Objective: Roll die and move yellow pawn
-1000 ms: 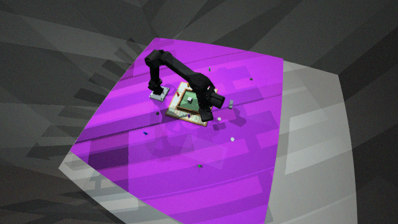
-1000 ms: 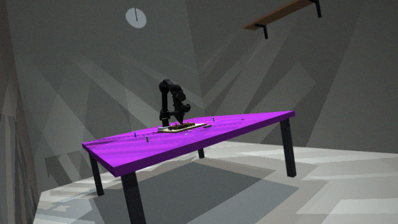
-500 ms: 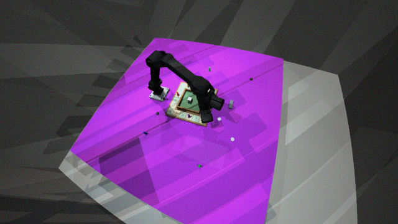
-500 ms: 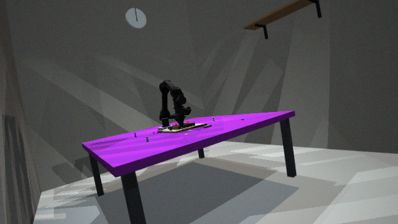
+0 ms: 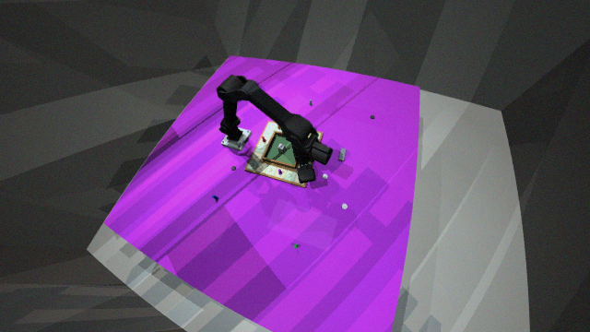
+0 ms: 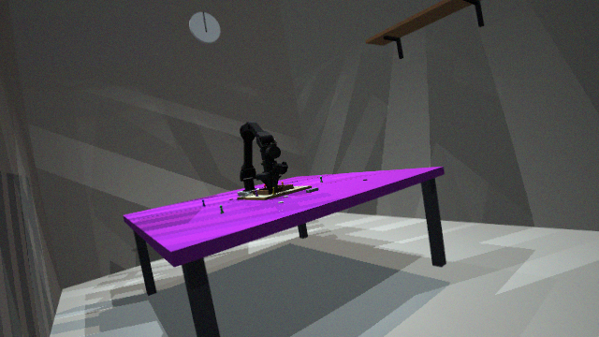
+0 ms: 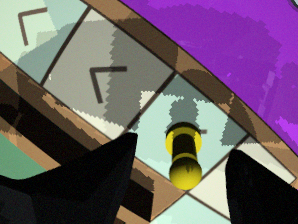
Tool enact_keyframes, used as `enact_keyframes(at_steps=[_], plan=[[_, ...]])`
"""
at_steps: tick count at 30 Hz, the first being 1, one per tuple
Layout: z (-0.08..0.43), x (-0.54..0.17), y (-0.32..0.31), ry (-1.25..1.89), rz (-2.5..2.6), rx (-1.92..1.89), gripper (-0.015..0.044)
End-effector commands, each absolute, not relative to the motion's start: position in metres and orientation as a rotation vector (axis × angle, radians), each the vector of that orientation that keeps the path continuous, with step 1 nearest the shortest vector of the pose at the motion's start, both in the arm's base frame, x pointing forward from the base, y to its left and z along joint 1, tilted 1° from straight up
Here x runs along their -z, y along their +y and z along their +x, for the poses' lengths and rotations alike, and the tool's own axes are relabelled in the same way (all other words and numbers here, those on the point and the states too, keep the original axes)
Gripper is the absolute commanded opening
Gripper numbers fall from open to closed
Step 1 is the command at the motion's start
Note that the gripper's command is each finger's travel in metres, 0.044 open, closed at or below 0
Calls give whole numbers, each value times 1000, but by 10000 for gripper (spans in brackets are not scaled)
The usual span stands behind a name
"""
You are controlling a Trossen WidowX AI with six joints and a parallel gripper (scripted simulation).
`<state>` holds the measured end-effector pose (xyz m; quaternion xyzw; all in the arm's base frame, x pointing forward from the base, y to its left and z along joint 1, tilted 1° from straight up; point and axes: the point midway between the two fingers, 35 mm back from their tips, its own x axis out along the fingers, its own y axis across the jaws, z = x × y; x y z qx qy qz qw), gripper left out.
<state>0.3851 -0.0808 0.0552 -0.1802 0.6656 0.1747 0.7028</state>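
Note:
The yellow pawn (image 7: 185, 172) (image 6: 273, 190) stands on a pale square of the board (image 7: 200, 82) (image 5: 272, 177), next to its outer wooden rim. My gripper (image 7: 183, 151) is open around the pawn, one finger on each side, with gaps showing between. In the top view the gripper (image 5: 302, 181) is low over the board's near right corner and hides the pawn. The grey-white die (image 5: 281, 148) lies in the green tray (image 5: 278, 164); its top pips are too small to read.
A purple pawn (image 5: 280, 171) stands on the board's near side, a red pawn (image 5: 264, 139) on its left side. Around the board are a grey block (image 5: 342, 154), white discs (image 5: 324, 176) (image 5: 344, 206), a blue piece (image 5: 215, 198) and a green piece (image 5: 296, 246).

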Motion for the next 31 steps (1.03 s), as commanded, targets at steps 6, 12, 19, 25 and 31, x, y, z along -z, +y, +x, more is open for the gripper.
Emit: enact_keyframes(at_steps=[6, 12, 19, 25, 31], plan=[[383, -104, -81, 1483, -398, -383, 440], [367, -121, -74, 1490, -362, -350, 440], [283, -163, -44, 1517, -190, -192, 440], [268, -170, -38, 1506, -161, -164, 440], [268, -170, -38, 1506, -161, -164, 440]])
